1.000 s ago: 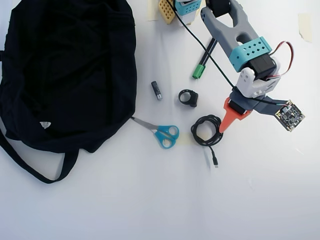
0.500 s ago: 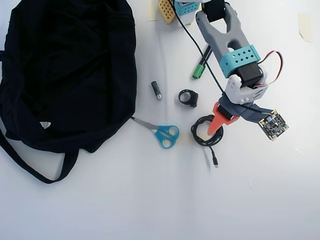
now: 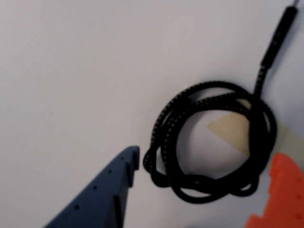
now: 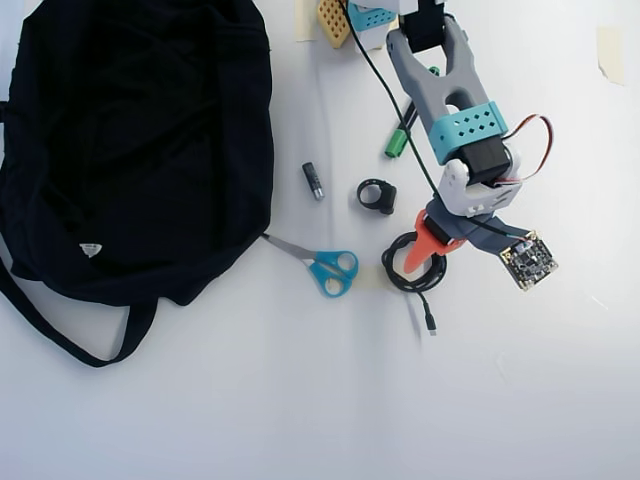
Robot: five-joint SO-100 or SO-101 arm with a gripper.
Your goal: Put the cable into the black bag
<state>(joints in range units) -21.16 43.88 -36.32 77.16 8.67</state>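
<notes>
The cable (image 4: 390, 270) lies as a small black coil on the white table, right of centre in the overhead view, its tail ending in a small plug (image 4: 431, 326). My gripper (image 4: 425, 264) hovers over the coil, open, with the orange finger (image 4: 412, 256) across the ring. In the wrist view the cable (image 3: 207, 186) sits between the blue finger (image 3: 109, 190) at lower left and the orange finger (image 3: 280, 194) at lower right; the gripper (image 3: 206, 156) holds nothing. The black bag (image 4: 140, 140) fills the left side, its strap (image 4: 60, 340) trailing toward the front.
Blue-handled scissors (image 4: 330, 270) lie between bag and coil. A black ring clip (image 4: 377, 195), a small dark cylinder (image 4: 314, 181) and a green-capped pen (image 4: 397, 145) lie behind the coil. A beige tape patch (image 3: 232, 130) shows inside the coil.
The arm has swung left toward the coil. The orange finger, earlier right of the cable, now lies over it. The cable has not moved.
</notes>
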